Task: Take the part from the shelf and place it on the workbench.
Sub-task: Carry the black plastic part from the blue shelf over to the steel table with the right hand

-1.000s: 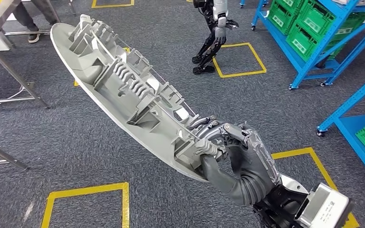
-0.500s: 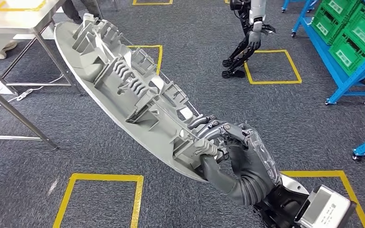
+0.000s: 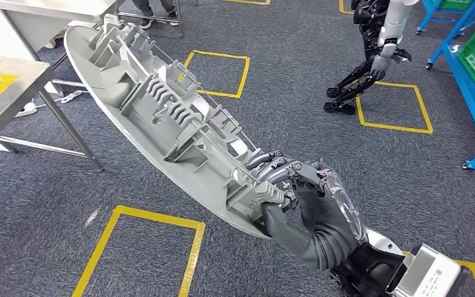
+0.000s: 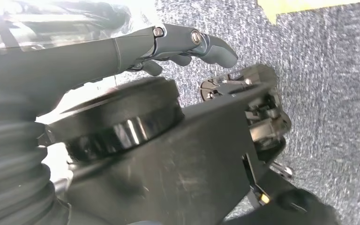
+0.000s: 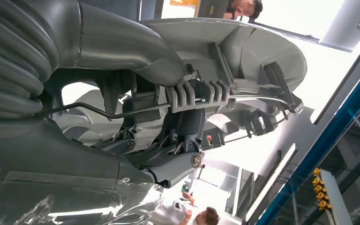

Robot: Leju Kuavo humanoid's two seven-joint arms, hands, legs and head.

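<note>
1. The robot's right hand (image 3: 309,201) grips 1 end of the long grey moulded part (image 3: 161,111), fingers wrapped over its ribbing and thumb beneath, holding it clear above the grey carpet (image 3: 49,185) with yellow floor squares (image 3: 139,250) below.

2. The part is off the shelf and slants up and away from the hand, its far tip reaching over toward the steel workbench (image 3: 0,93) on the left side of the head view.

3. The left hand (image 4: 187,44) hangs near the robot's body with nothing in it, fingers loosely extended.

4. Judged from this, the step is carrying the part to the bench. Held by 1 end only, the long part likely levers hard on the grasp, so a slow, steady approach would suit.

5. The far tip should clear the bench edge and legs (image 3: 68,133); lowering the part flat before letting go looks safest.

6. Another humanoid robot (image 3: 377,49) stands well apart, near the blue shelving (image 3: 470,80).
</note>
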